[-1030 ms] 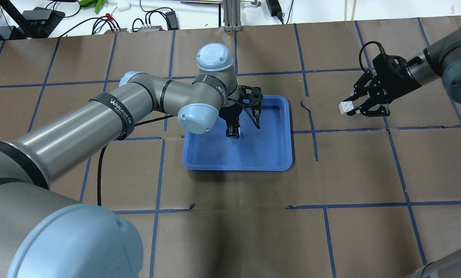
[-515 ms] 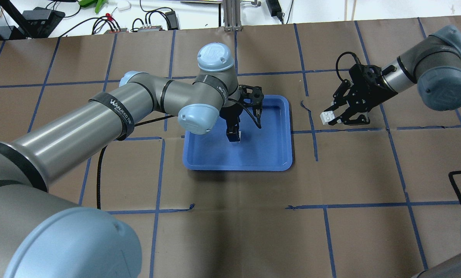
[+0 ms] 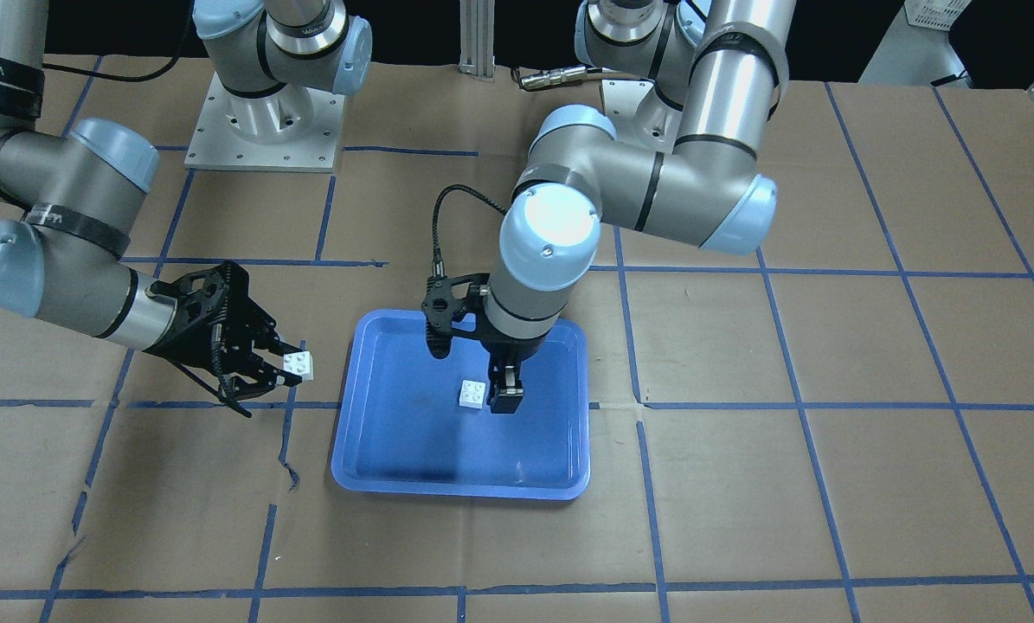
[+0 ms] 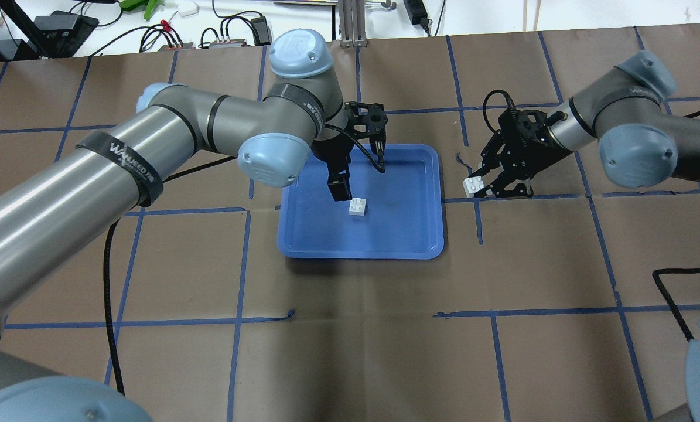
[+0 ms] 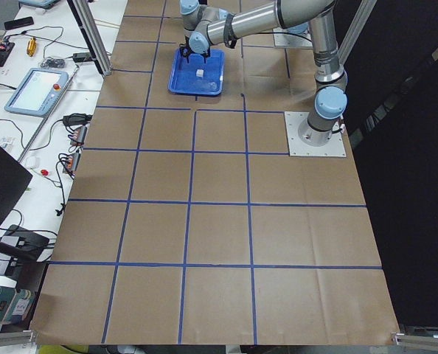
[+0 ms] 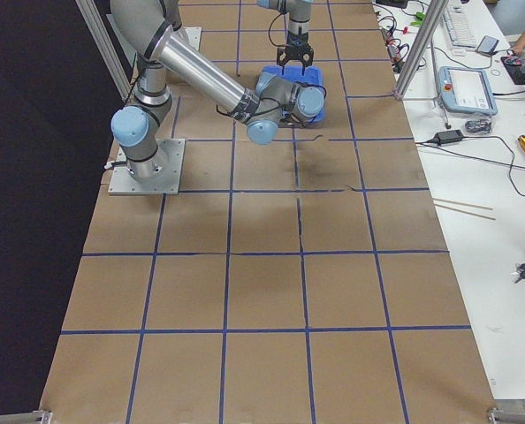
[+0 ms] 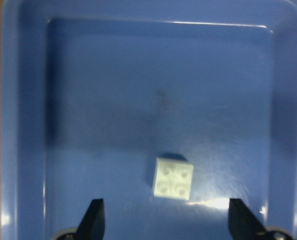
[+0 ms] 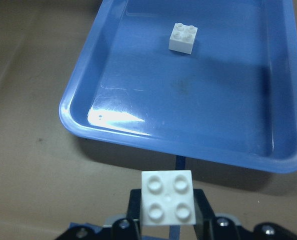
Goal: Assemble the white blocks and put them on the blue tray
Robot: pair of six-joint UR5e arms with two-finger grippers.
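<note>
One white block lies studs up on the floor of the blue tray, free of any gripper. My left gripper hovers just above and behind it. The left wrist view shows its fingers wide open, with the block ahead of them. My right gripper is shut on the second white block and holds it in the air just right of the tray. The right wrist view shows this block studs up, with the tray and the other block beyond.
The table is brown paper with a blue tape grid. The left arm's wrist hangs over the tray's left side. Cables and electronics lie along the far edge. The robot bases stand at the near edge.
My left gripper has let go of its block on the tray and has drawn up and back from it. My right gripper has carried its block leftward, close to the tray's right rim.
</note>
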